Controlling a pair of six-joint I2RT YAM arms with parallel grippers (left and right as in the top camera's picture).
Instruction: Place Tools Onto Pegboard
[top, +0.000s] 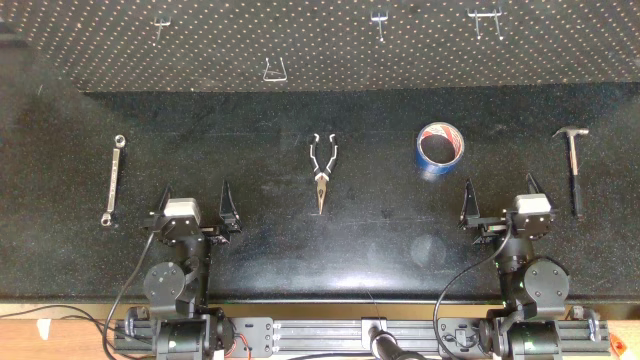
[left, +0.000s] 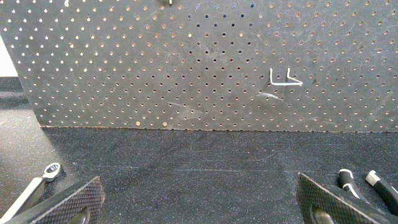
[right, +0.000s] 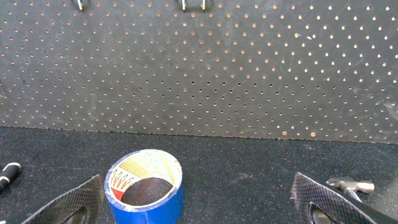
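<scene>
A silver wrench (top: 112, 180) lies at the left of the black mat, its ring end (left: 51, 170) in the left wrist view. Needle-nose pliers (top: 321, 170) lie in the middle, handles (left: 367, 183) toward the pegboard. A blue tape roll (top: 439, 147) (right: 145, 185) stands right of centre. A hammer (top: 574, 170) (right: 350, 185) lies at the far right. The pegboard (top: 320, 40) carries metal hooks (top: 275, 72) (left: 285, 79). My left gripper (top: 195, 210) (left: 199, 214) stands open near its base. My right gripper (top: 500, 203) (right: 199, 214) stands open just short of the tape.
More hooks (top: 378, 20) (top: 486, 18) (right: 193, 5) hang high on the pegboard. The mat's front edge (top: 320, 297) runs just ahead of the arm bases. Bare mat lies between the tools.
</scene>
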